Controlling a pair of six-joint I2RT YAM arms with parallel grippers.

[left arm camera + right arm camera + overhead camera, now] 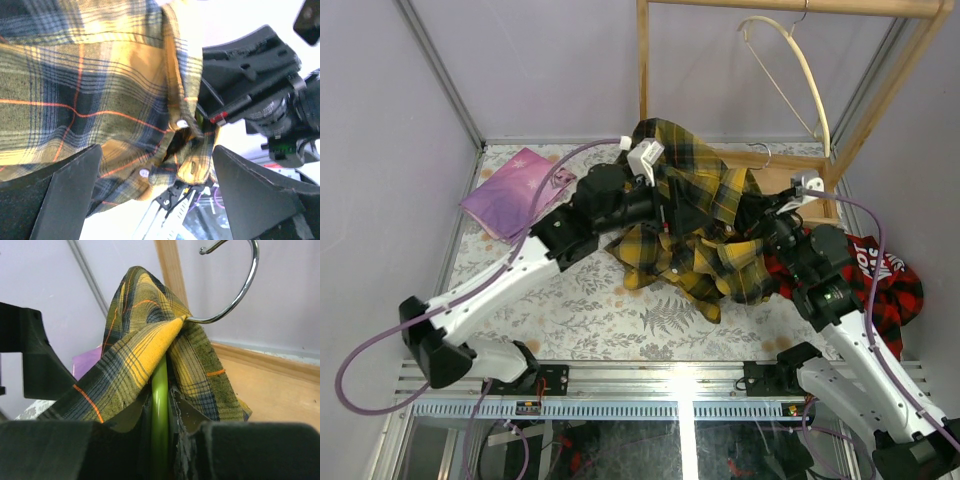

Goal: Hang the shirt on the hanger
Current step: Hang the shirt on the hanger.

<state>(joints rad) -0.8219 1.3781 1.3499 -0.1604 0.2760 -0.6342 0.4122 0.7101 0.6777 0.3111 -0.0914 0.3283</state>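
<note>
The yellow-and-black plaid shirt [705, 235] lies heaped at the table's middle, with one part lifted up at the back. My right gripper [160, 440] is shut on the pale green bar of the hanger [160, 390]. The shirt [135, 350] drapes over that bar, and the silver hook [240, 290] sticks out above it. My left gripper [157, 157] is open with its jaws wide apart; the shirt's buttoned edge [150, 125] hangs between them, not pinched. In the top view the left gripper [668, 200] is against the raised cloth and the right gripper [768, 215] is to its right.
A red-and-black plaid garment [885, 285] lies under the right arm. A cream curved hanger [800, 65] hangs on the wooden rack [643, 60] at the back. A purple packet [515, 190] lies at the back left. The right gripper's black body [250, 85] is close to the left gripper.
</note>
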